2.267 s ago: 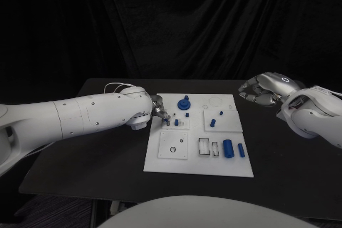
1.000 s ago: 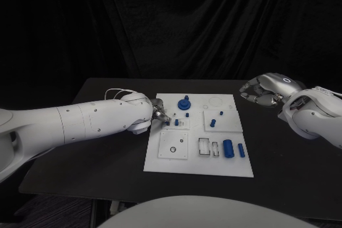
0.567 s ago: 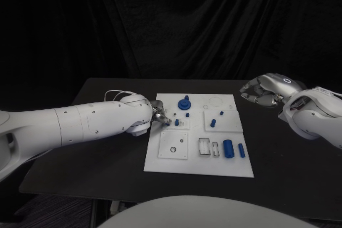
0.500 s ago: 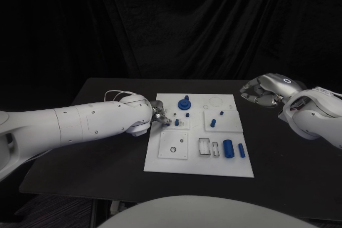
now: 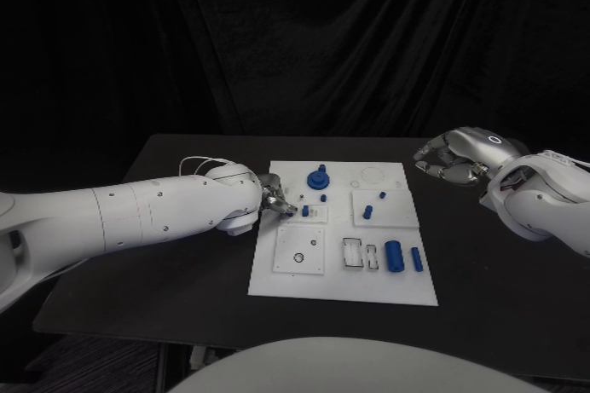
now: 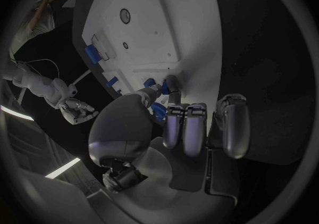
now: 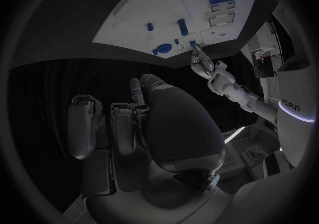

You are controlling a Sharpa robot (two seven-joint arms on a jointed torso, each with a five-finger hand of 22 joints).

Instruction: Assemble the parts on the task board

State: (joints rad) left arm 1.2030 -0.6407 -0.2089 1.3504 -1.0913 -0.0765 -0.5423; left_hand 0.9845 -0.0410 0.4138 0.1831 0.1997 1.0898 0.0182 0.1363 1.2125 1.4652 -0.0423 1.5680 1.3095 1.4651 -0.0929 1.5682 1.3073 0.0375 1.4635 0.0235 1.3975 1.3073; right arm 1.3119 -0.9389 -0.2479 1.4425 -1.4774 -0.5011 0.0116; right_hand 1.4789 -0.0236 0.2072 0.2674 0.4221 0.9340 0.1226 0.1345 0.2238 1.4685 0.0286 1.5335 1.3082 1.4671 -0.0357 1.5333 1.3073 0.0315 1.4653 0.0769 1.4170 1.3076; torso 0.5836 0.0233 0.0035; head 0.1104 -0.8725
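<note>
The white task board (image 5: 344, 278) lies mid-table. My left hand (image 5: 273, 197) is at its left edge, and thumb and one finger pinch a small blue peg (image 6: 161, 89) above the board (image 6: 173, 22). Beside it stand two short blue pegs (image 5: 305, 211) and a blue gear (image 5: 317, 181) on a post. A thick blue cylinder (image 5: 394, 255) and a thinner one (image 5: 416, 257) lie at the board's right. My right hand (image 5: 448, 161) hovers off the board's far right corner, fingers curled in on nothing.
A further blue peg (image 5: 367, 211) and a tiny one (image 5: 383, 193) sit on the right inset plate. A ring hole (image 5: 297, 257) marks the left inset plate. Black table (image 5: 160, 274) surrounds the board on all sides.
My left hand's fingertips have shifted slightly sideways at the board's left edge. The right hand has stayed where it was.
</note>
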